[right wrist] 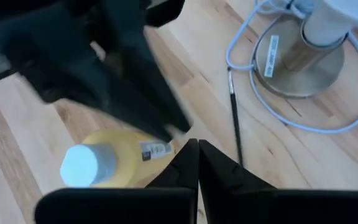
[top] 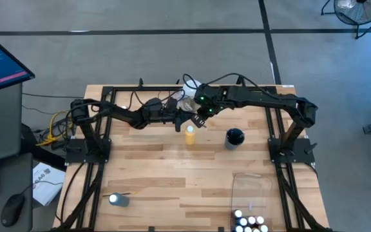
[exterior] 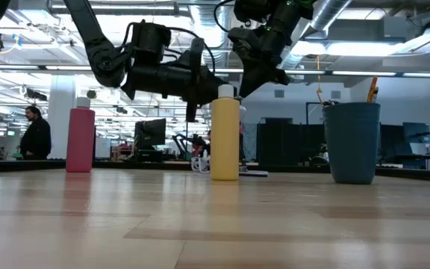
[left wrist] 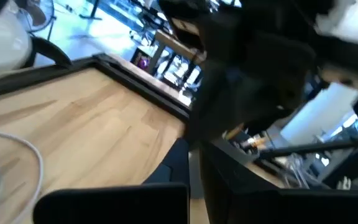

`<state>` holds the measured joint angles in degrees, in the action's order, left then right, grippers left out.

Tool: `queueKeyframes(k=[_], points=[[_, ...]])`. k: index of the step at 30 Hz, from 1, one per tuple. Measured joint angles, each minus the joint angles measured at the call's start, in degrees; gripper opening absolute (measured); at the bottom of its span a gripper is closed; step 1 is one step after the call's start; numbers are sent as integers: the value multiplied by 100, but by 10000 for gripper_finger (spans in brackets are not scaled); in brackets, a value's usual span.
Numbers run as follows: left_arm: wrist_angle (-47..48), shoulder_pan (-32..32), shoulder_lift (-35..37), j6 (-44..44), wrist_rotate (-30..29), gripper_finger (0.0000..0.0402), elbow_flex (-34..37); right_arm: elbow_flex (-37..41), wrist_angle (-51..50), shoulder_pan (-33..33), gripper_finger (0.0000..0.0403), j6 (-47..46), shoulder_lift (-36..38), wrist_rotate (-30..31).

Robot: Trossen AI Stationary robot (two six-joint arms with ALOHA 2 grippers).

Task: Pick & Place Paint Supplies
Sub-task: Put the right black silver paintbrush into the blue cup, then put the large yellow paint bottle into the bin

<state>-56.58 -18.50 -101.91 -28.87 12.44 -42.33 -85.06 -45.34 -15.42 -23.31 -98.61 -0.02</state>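
Tall yellow squeeze bottle with white cap (top: 189,135) stands near worktop's far edge, middle. Left gripper (top: 184,120) and right gripper (top: 201,115) hover above it, jaws closed, empty. Arms crowded; collision could topple bottle.

Bright room lit by ceiling lamps (exterior: 21,46), glare seen on the table (exterior: 200,224), soft shadows cast under the arms, both wrist views blurred
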Motion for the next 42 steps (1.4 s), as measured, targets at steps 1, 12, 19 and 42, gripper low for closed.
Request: queueKeyframes(k=[1, 12, 19, 42], points=[[58, 38, 51, 55, -2, 0, 6, 0, 41, -2, 0, 36, 0, 10], [197, 558, 602, 380, -13, 0, 6, 0, 754, 72, 0, 592, 0, 14], [440, 653, 1478, 870, -746, 0, 508, 0, 969, 352, 0, 952, 57, 841], [458, 1193, 3353, 1415, -905, 0, 1620, 304, 2486, 1970, 0, 2227, 203, 1672]])
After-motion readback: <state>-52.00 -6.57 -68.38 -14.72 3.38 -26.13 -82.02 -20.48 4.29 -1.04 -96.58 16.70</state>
